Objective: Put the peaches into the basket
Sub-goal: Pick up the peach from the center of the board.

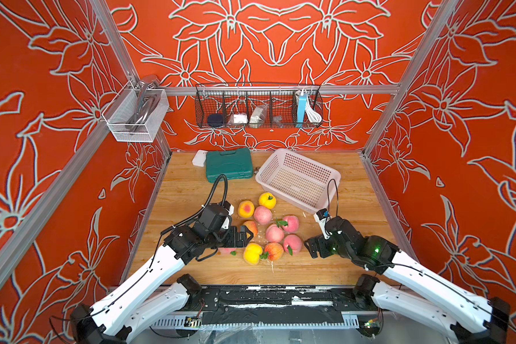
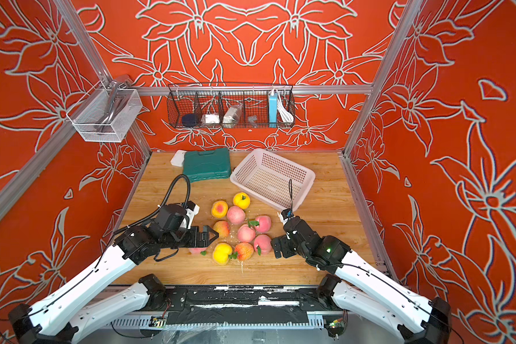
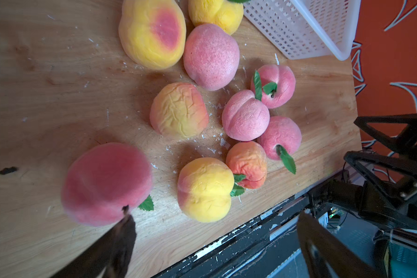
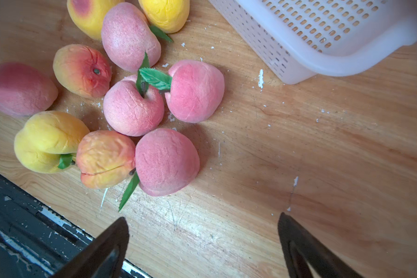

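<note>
Peaches (image 1: pixel 262 215) all outside the empty basket (image 1: pixel 268 171); we find left gripper (image 1: pixel 248 239), right gripper (image 1: pixel 307 248) spread, empty; next: clamp a near peach.

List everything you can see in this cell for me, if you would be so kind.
table: one, light wood, cell floor
basket: one, pale pink, empty, back right of table
peaches: ten, pink, yellow or orange-red, clustered mid-table, none in basket
case: one, green, left of basket
small box: one, white, at case's far left corner
wire rack: one, black, back wall, holding small items
mesh bin: one, white, left rail
left gripper: one, black, open, over cluster's left edge
right gripper: one, black, open, right of cluster
</note>
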